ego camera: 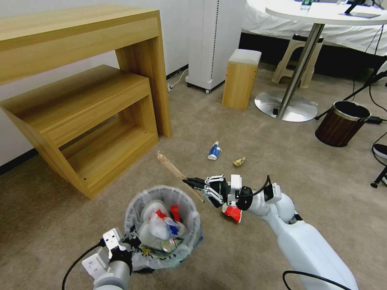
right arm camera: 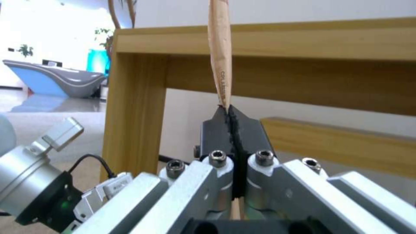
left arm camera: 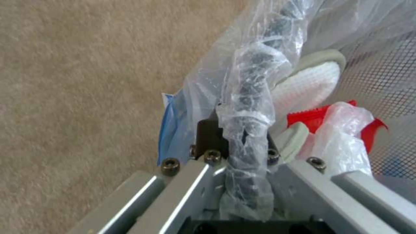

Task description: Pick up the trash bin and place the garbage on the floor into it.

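Two pieces of litter lie on the beige carpet (ego camera: 225, 121) ahead of the robot: a small white and blue bottle (ego camera: 214, 150) and, just to its right, a crumpled yellowish wrapper (ego camera: 239, 162). They sit apart from each other, in open floor between the wooden desk and the round table.

Left gripper (left arm camera: 242, 143) is low at the near edge of the trash bin (ego camera: 161, 225), clamped on the bin's rim with the clear plastic liner bunched between its fingers; a blue bag edge shows beside the rim. Inside the bin: a white slipper (left arm camera: 312, 84), a red wrapper (left arm camera: 316, 117), a crushed can (ego camera: 168, 245), and other wrappers.

Right gripper (ego camera: 193, 183) is just right of the bin and above its far rim, closed on a thin wooden stick (ego camera: 173, 169). The stick runs from the pinched fingers up and away toward the desk, its far end near the desk's lower shelf.

Room: a light wood desk (ego camera: 80, 48) with a lower shelf unit stands at the left against the wall. A white tower appliance (ego camera: 213, 40) and a small wooden stool (ego camera: 241, 78) stand behind. A round white table (ego camera: 322, 12) on a chrome pedestal is at the right, with a brown bin (ego camera: 342, 123) beside its base. Black cables trail at the far right edge.
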You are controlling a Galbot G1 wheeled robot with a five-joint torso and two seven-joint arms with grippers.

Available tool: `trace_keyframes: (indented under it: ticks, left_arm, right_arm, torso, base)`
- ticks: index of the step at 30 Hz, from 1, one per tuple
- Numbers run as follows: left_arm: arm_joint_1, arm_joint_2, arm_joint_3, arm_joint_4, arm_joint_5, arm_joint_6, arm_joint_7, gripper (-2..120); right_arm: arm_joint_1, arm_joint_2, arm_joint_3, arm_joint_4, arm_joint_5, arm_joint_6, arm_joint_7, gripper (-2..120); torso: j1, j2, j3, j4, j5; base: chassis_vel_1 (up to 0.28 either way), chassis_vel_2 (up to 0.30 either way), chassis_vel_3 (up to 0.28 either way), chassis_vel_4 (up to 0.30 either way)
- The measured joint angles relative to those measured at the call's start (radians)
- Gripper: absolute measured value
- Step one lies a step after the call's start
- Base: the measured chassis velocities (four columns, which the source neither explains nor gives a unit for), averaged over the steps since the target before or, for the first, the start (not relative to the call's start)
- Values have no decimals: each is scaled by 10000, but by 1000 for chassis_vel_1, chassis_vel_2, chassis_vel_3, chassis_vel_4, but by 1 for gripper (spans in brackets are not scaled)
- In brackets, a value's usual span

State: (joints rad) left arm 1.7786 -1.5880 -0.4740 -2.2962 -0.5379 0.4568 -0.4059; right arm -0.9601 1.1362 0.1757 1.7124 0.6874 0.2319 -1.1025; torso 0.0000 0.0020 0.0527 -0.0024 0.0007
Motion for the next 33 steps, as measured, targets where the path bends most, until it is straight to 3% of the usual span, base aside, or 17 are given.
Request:
trace_keyframes:
  ticks: [23,27,31,33]
  left_arm:
    - [-261,-134,277,-407,-455,387,-220,1]
    - [-306,-162,132,-417,-456,387,-221,1]
    - [-367,-179,23,-418,-496,389,-221,1]
    - [-433,-185,-105,-438,-555,413,-227,1]
  right_arm:
    - [-302,411,-1165,-632,-1221,468,337,3]
    - [-343,200,-990,-581,-1246,447,65,22]
    - [-396,72,-838,-510,-1245,448,-87,32]
    - [-455,-44,-650,-482,-1248,470,-266,42]
  torso:
    - [0,0,0,0,1]
    - [0,1,0,0,0]
    - [0,0,0,0,0]
    - [0,0,0,-1,0]
  base:
    - [0,0,0,0]
    - [0,0,0,0]
    - [0,0,0,0]
    - [0,0,0,0]
